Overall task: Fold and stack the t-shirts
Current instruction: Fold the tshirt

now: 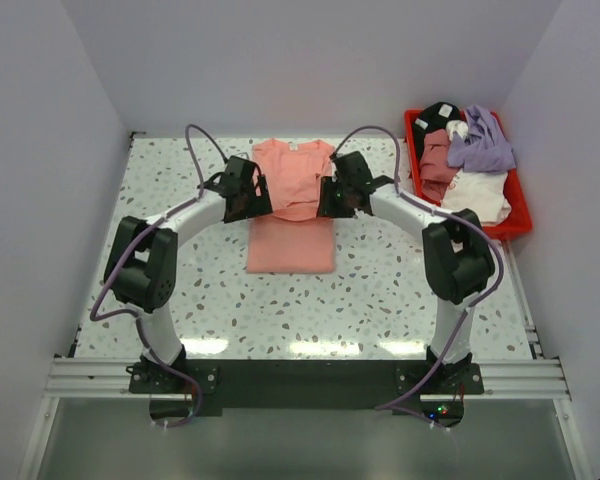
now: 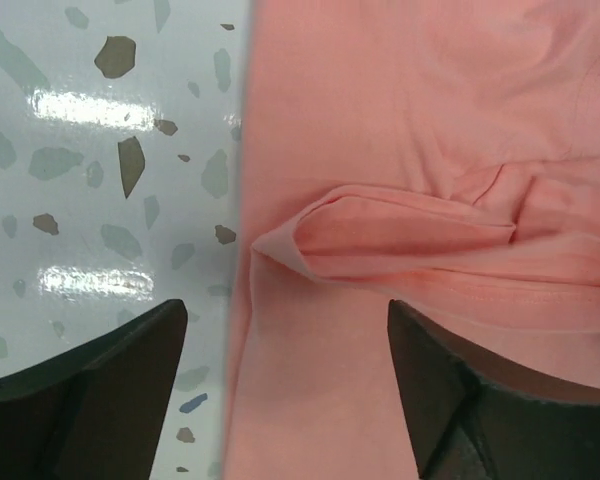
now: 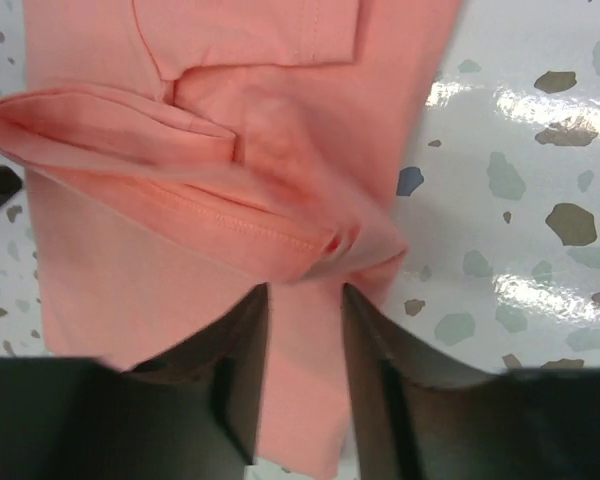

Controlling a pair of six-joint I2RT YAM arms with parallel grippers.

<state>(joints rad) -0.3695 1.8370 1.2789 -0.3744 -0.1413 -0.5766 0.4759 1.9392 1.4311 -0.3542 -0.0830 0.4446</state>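
Observation:
A salmon-pink t-shirt (image 1: 292,240) lies on the speckled table (image 1: 180,290), with a bunched fold across its middle. My left gripper (image 1: 264,200) is open over the shirt's left edge; in the left wrist view (image 2: 285,310) the fold's corner (image 2: 280,245) lies just ahead of the wide-apart fingers. My right gripper (image 1: 326,198) is over the shirt's right edge. In the right wrist view (image 3: 305,290) its fingers stand a narrow gap apart, just behind the bunched fold (image 3: 330,245), with only flat fabric showing between them.
A red bin (image 1: 520,215) at the back right holds purple (image 1: 480,140), white (image 1: 477,192), maroon (image 1: 438,160) and black (image 1: 438,115) garments. White walls enclose the table on three sides.

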